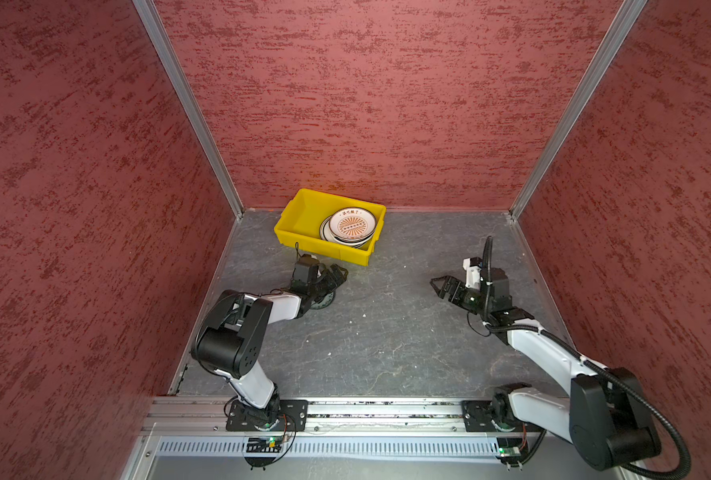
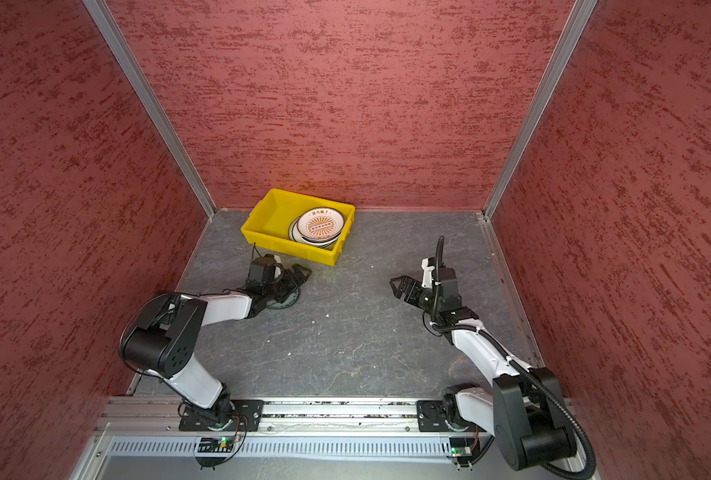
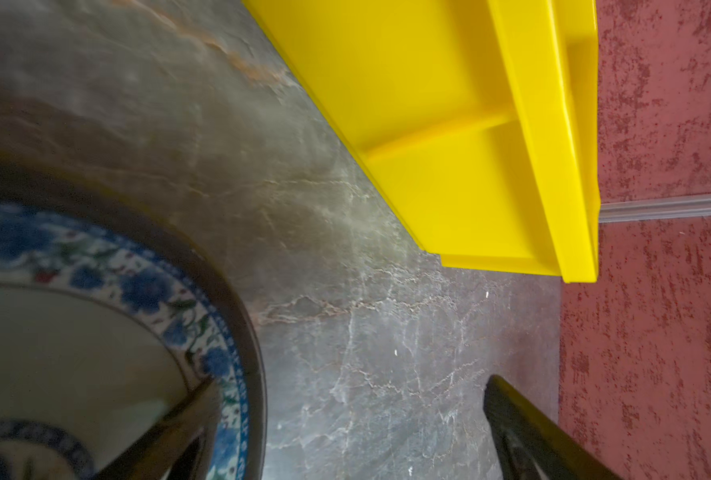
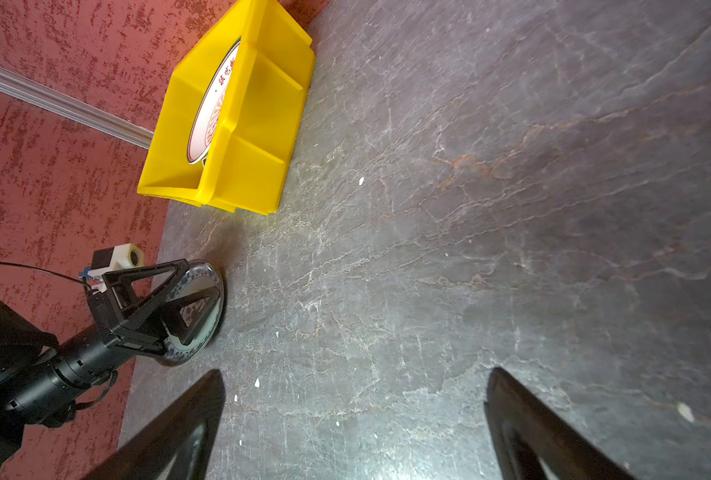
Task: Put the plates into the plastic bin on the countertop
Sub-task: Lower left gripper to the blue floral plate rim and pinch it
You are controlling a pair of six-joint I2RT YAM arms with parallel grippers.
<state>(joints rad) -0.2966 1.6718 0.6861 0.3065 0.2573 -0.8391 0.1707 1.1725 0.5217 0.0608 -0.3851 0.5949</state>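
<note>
The yellow plastic bin stands at the back of the countertop, near the rear wall. A stack of plates lies in its right half, topped by a white one with an orange sunburst and red characters. One blue-patterned plate lies flat on the countertop in front of the bin. My left gripper hovers open over its edge, one finger above the plate and one beyond it. My right gripper is open and empty.
Textured red walls enclose the countertop on three sides, with aluminium posts in the rear corners. The bin's ribbed side is close to my left gripper. Small white crumbs dot the stone surface. The arm bases sit on a rail at the front.
</note>
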